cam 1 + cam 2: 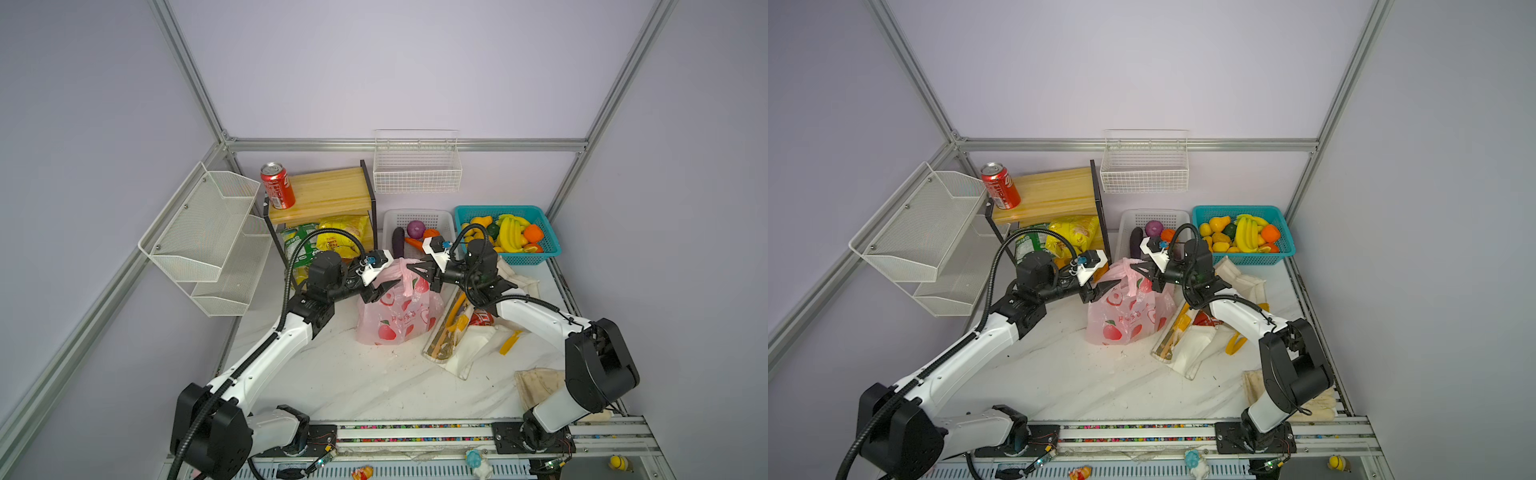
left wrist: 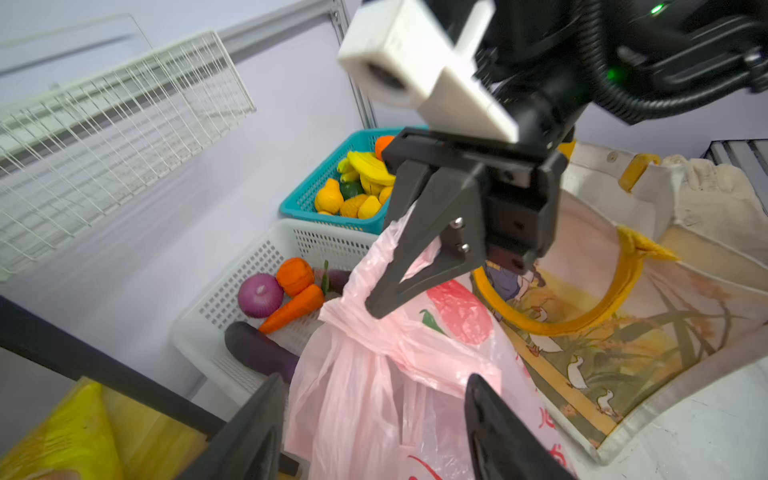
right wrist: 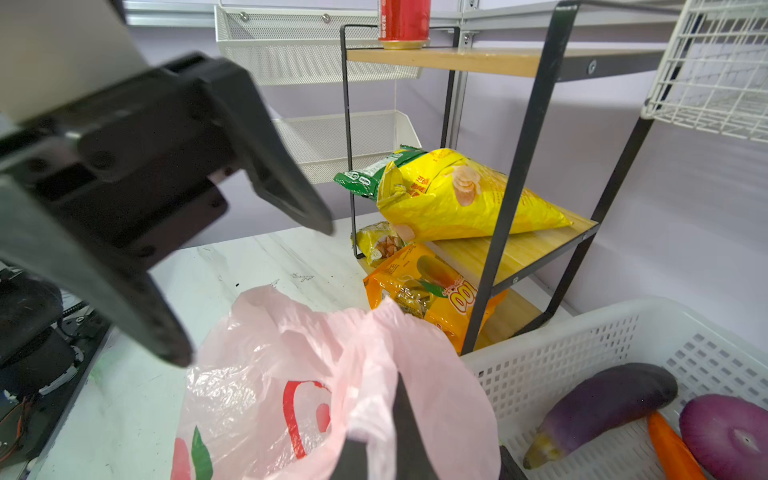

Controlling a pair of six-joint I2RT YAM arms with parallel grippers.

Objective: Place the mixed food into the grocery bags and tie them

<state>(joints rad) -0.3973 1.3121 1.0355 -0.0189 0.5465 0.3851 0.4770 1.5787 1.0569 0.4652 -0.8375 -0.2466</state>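
Observation:
The pink grocery bag [image 1: 395, 320] [image 1: 1125, 318] stands on the table in both top views, its twisted handles gathered at the top. My right gripper [image 1: 419, 271] [image 3: 399, 388] is shut on a pink handle [image 2: 409, 266]. My left gripper [image 1: 384, 291] [image 2: 374, 384] is open, its fingers either side of the bag's neck and holding nothing. The white canvas tote [image 1: 469, 353] [image 1: 1192, 351] lies right of the bag with a red can [image 1: 482, 319] showing in its mouth. A red cola can [image 1: 277, 185] [image 3: 404, 20] stands on the wooden shelf. A purple onion [image 1: 416, 229] [image 2: 260, 295] lies in the white basket.
A white basket [image 1: 415, 215] with an eggplant and carrot and a teal fruit basket [image 1: 550, 249] sit behind the bags. The shelf rack [image 1: 328, 195] holds snack packets [image 1: 343, 239]. Wire baskets [image 1: 417, 174] [image 1: 208, 241] hang on the walls. A beige cloth [image 1: 536, 386] lies front right.

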